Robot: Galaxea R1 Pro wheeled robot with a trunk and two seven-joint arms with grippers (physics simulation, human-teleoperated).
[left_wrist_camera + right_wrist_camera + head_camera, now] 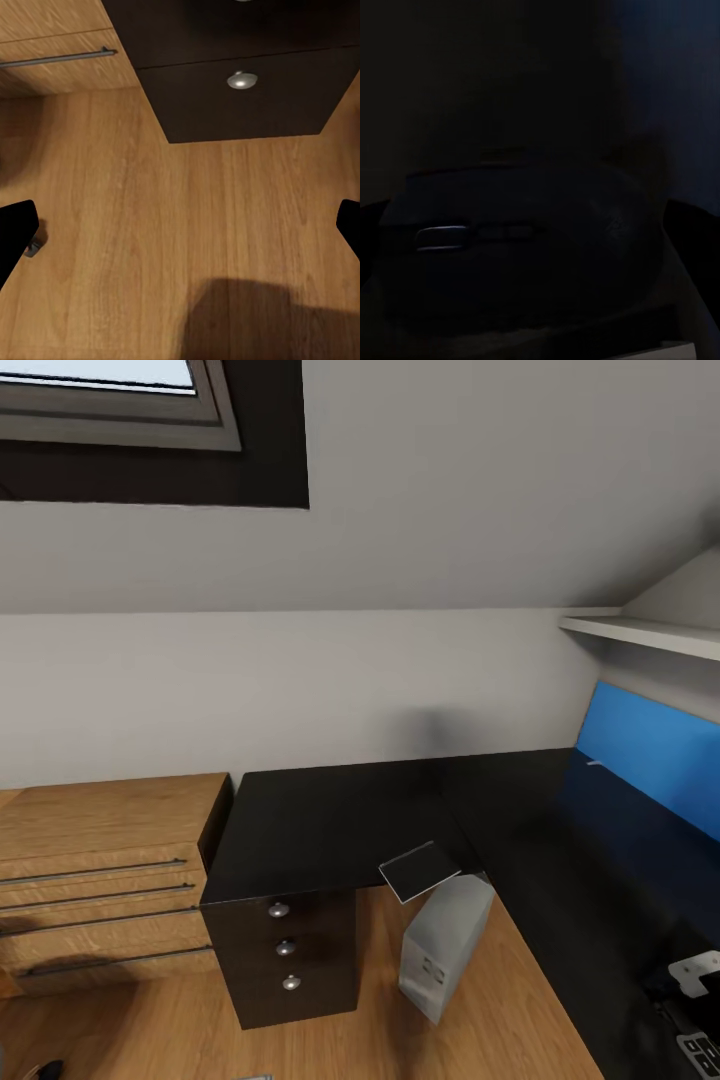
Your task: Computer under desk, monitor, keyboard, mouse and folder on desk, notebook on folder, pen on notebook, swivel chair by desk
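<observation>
The glossy black L-shaped worktop (340, 820) fills the corner under the sloped wall. A light grey-white computer tower (445, 945) leans tilted on the floor by its edge, a thin dark grey notebook (420, 871) overhanging above. The left tool (180, 232) hangs with fingers apart over plank floor (150, 225). The right tool (540, 247) is clamped on a small black mouse (521, 247).

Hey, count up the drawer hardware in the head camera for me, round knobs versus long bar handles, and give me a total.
Round knobs on the dark drawer unit: 3
Long bar handles on the oak drawers: 4
Total: 7
</observation>
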